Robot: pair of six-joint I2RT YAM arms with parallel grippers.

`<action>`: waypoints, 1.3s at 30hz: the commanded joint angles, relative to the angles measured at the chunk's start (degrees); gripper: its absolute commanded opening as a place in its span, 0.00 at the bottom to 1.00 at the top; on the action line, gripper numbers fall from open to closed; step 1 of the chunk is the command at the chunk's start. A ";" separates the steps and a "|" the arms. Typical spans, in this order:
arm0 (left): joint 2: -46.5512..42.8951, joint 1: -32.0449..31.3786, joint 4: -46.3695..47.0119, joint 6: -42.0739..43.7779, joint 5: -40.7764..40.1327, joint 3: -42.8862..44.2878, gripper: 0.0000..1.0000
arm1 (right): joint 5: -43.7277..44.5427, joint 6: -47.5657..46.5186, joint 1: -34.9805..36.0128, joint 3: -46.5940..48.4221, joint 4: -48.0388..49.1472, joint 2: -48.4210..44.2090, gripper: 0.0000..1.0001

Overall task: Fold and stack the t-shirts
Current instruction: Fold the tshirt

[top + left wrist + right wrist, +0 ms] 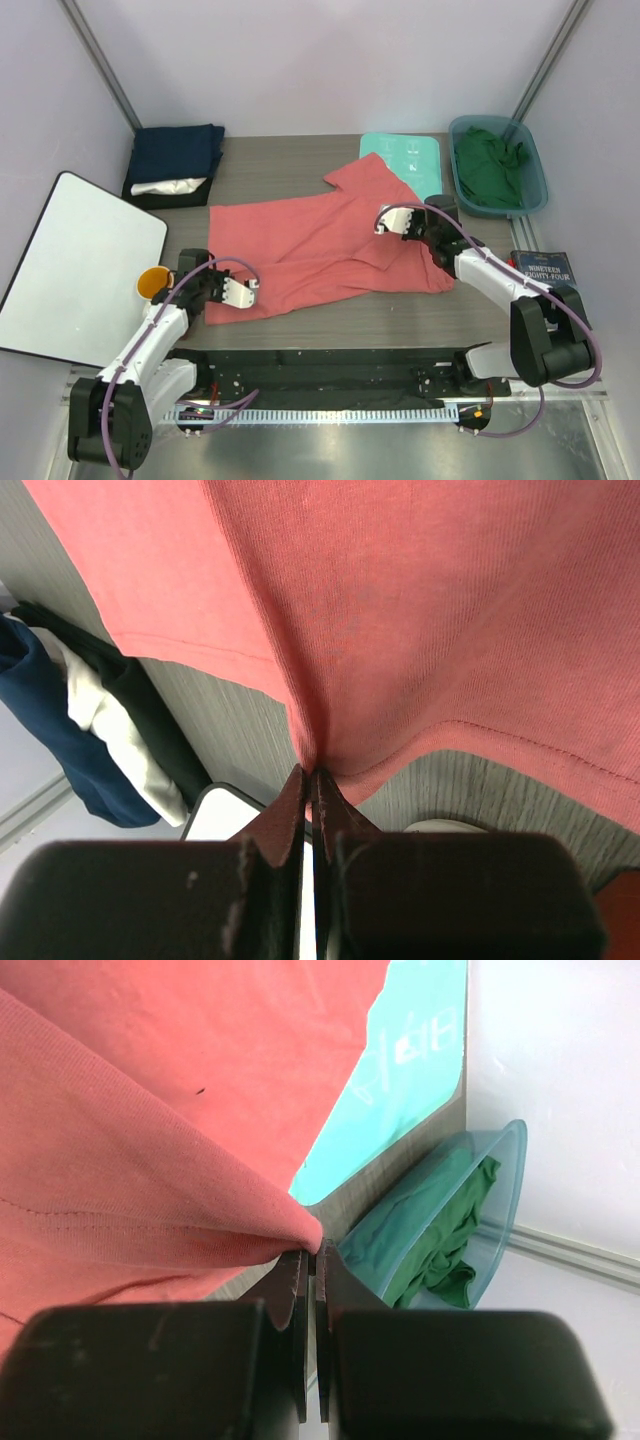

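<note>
A coral-red t-shirt (pixel 310 245) lies spread and partly folded across the middle of the table. My left gripper (pixel 243 291) is shut on its near left hem, as the left wrist view (pixel 310 772) shows. My right gripper (pixel 392 222) is shut on a pinched fold of the same shirt at its right side, seen in the right wrist view (pixel 317 1245). A navy t-shirt (pixel 178 150) lies folded on a white one (pixel 165 186) at the back left. A dark green t-shirt (pixel 492 165) lies crumpled in a blue bin (pixel 537 160).
A mint-green board (pixel 410 157) lies at the back, partly under the red shirt. A white panel (pixel 70 265) lies at the left with an orange cup (pixel 153 282) beside it. A dark book (pixel 543 266) lies at the right.
</note>
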 commanded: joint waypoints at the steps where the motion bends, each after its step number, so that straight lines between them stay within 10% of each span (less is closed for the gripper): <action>1: -0.15 0.46 -0.92 1.41 -1.26 1.63 0.00 | 0.66 0.15 0.51 1.63 5.91 0.48 0.01; 6: 0.29 0.46 -0.39 1.59 -1.17 1.10 0.02 | 0.83 -0.03 0.95 1.55 7.32 1.19 0.01; 10: 0.90 0.46 0.05 1.68 -1.17 0.75 0.35 | 1.71 -0.38 1.39 0.67 10.99 1.98 0.03; 15: -0.14 0.46 -0.04 -0.69 -1.52 1.01 0.52 | 5.31 -0.73 2.09 -1.97 17.78 2.24 0.47; 20: -6.45 0.37 -5.65 -1.67 2.25 2.68 0.57 | 14.00 1.45 2.36 -0.39 18.05 1.36 0.59; 28: -15.97 0.46 -29.90 11.42 13.06 3.91 0.38 | -0.63 -2.12 1.92 7.27 -31.53 -11.80 0.48; 39: -5.87 0.46 -33.08 18.73 17.73 5.75 0.42 | -5.14 -6.27 1.92 -0.03 -47.17 -13.58 0.49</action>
